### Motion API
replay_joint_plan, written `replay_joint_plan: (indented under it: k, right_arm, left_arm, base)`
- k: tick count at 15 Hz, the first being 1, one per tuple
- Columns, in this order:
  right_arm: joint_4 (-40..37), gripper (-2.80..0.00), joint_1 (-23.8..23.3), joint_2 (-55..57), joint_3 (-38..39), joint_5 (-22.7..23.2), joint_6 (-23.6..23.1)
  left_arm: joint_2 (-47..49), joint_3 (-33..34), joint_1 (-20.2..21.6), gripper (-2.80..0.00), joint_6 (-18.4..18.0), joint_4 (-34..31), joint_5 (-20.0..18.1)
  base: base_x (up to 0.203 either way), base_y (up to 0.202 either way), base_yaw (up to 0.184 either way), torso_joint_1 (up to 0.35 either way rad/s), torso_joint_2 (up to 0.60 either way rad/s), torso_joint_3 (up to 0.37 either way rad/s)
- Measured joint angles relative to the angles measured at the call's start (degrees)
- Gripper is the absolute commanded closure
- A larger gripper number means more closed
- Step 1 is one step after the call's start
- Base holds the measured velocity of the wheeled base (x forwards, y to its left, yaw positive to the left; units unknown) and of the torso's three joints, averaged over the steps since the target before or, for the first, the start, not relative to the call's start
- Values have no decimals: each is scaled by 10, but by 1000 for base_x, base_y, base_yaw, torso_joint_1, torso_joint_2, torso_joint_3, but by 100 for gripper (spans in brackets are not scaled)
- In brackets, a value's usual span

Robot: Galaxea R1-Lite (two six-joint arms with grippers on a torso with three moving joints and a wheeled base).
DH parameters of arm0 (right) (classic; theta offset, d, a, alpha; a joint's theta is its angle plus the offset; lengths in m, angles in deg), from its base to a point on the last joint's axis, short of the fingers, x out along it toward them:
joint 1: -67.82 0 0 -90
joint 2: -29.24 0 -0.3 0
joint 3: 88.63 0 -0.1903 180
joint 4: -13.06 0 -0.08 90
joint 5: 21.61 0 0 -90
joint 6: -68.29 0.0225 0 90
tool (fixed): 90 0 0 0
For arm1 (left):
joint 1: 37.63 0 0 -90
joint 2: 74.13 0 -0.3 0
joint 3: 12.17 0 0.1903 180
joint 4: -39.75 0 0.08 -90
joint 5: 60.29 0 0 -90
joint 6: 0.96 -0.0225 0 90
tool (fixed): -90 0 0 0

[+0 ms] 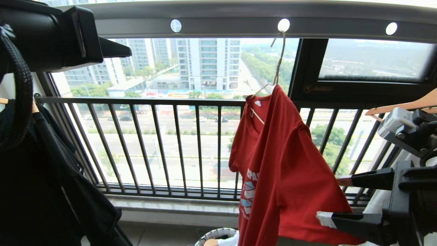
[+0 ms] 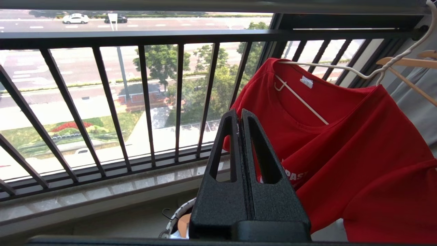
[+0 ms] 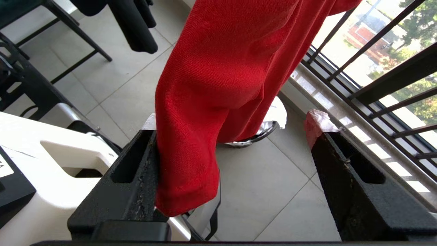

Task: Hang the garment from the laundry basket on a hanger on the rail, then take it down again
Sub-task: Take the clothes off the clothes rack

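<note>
Black textured right tool (image 3: 235,136), white-taped fingertips (image 1: 326,218); braided cable (image 1: 20,89).

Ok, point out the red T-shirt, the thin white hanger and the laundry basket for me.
red T-shirt (image 1: 290,177), head view, middle of its body.
thin white hanger (image 1: 279,61), head view, on its twisted neck.
laundry basket (image 1: 213,235), head view, on its woven rim.

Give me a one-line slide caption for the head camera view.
Red T-shirt on a cream wire hanger hooked in the grey rail, open right end effector at its sleeve.
</note>
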Motion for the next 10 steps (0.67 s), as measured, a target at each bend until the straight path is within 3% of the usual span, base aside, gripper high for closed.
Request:
replay_joint_plan:
  k: [10]
  right_arm:
    - [3, 0, -2, -24, 46, -2, 0]
  left_arm:
    - [-3, 0, 1, 0, 0, 0, 0]
  base:
    - [0, 0, 0, 0, 0, 0]
